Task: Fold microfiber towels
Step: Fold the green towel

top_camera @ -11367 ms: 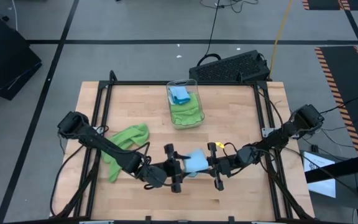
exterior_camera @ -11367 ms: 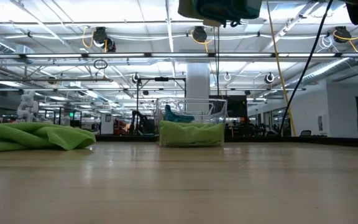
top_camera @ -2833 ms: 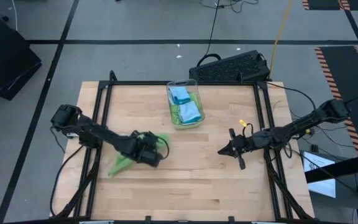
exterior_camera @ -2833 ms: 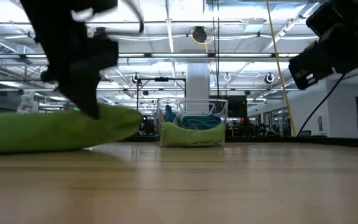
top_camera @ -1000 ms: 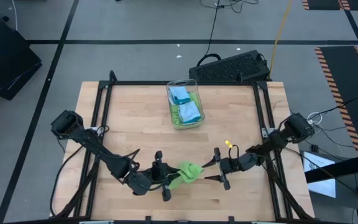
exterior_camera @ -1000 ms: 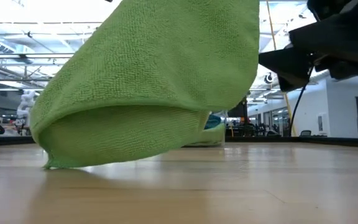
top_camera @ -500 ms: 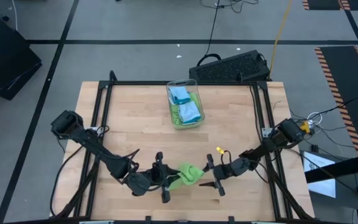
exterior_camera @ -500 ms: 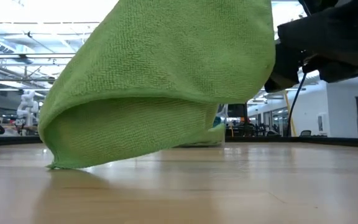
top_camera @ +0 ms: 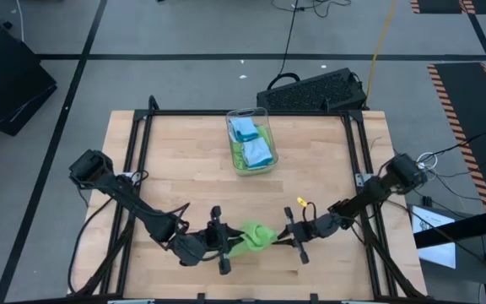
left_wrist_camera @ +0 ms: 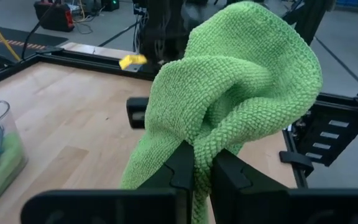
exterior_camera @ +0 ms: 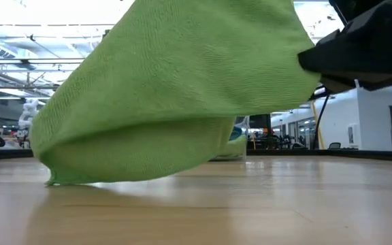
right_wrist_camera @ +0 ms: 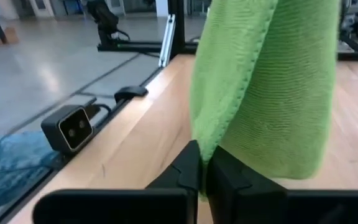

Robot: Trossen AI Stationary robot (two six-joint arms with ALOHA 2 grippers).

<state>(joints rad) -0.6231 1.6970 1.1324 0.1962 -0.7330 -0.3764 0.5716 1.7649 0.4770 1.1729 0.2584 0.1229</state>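
Near the front edge of the worktop (top_camera: 184, 152), a lime green towel (top_camera: 256, 236) hangs bunched between the two tools, lifted so that only its lowest corner brushes the wood in the low view. The left tool (top_camera: 223, 240) is pinched tight on one bundle of the cloth; its wrist view shows the fabric gathered and knotted-looking right above the closed fingers (left_wrist_camera: 182, 168). The right tool (top_camera: 287, 238) has its fingers (right_wrist_camera: 191, 167) closed narrow on an edge of the same towel, the hemmed border running down into the gap. Holding it by two separate points looks meant to let the arms draw apart and spread the cloth flat before any fold is made.

Both arms reach in low from the worktop's outer sides, elbows bent and forearms stretched nearly level toward each other, tools facing across the towel. At the far middle of the worktop stands the clear bin (top_camera: 265, 136), well apart from the arms, with light blue cloths lying on green ones inside it. Spreading appears to be the step in hand; folding of this towel is not yet begun.
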